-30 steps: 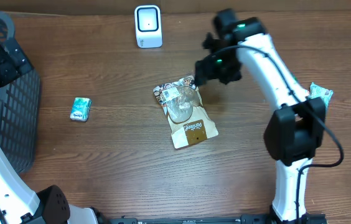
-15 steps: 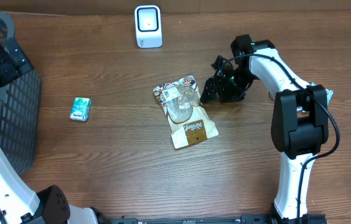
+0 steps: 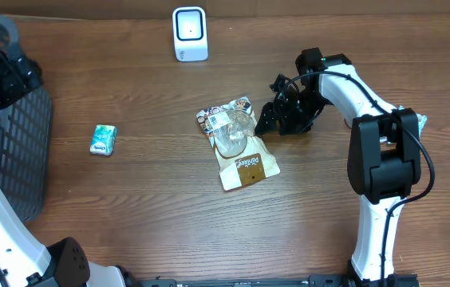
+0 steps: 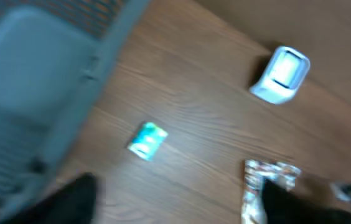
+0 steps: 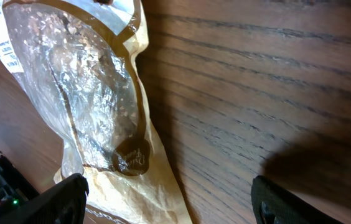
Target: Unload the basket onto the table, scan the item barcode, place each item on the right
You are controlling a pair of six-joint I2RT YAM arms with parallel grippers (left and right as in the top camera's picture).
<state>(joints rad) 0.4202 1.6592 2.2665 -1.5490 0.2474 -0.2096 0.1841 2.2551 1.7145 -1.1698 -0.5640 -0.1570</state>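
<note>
A brown-and-clear snack bag [image 3: 237, 147] lies flat mid-table, its white label at the far end. My right gripper [image 3: 266, 121] hovers low at the bag's right edge. In the right wrist view it [image 5: 175, 208] is open, one finger [image 5: 70, 199] over the bag [image 5: 94, 106] and the other above bare wood, nothing held. The white scanner [image 3: 190, 33] stands at the back. My left gripper [image 3: 13, 73] is far left above the basket. Its wrist view is blurred, but the gripper [image 4: 175, 208] shows its fingers apart, gripping nothing.
A grey mesh basket [image 3: 17, 151] fills the left edge. A small green packet [image 3: 104, 139] lies left of the bag. Another green packet [image 3: 412, 119] shows at the right, partly behind the right arm. The left wrist view also shows the scanner [image 4: 281, 74] and packet [image 4: 147, 140].
The right arm swung from beside the scanner area down to the table at the bag's right edge, then nearly stopped. The left gripper shifted slightly over the basket.
</note>
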